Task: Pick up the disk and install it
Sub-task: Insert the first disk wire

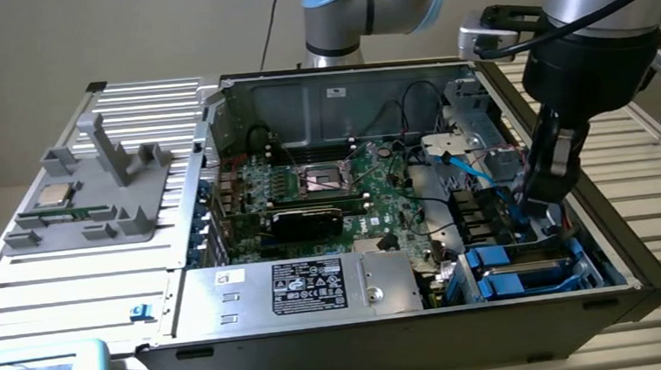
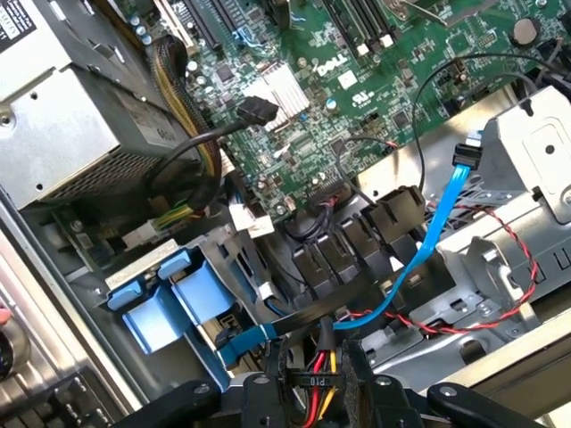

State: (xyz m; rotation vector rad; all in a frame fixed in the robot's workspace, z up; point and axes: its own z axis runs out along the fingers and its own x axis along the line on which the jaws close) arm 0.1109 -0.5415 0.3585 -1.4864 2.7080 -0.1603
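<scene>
The black two-fingered gripper (image 1: 539,192) reached low inside the open grey metal computer case (image 1: 614,244). Its jaws seemingly pinched a small black power plug with red, yellow and black wires (image 2: 312,382). The flat silver-grey disk with blue plastic rails (image 1: 521,269) lay in the bay at the case's front corner, apart from the jaws. This step, I judged, wanted the plug held square to the disk's socket and clear of the light-blue flat data cable (image 2: 435,234). The wrist view revealed the plug and the bay's blue plastic tabs (image 2: 165,308). The exterior view gave the arm's reach across the whole case.
</scene>
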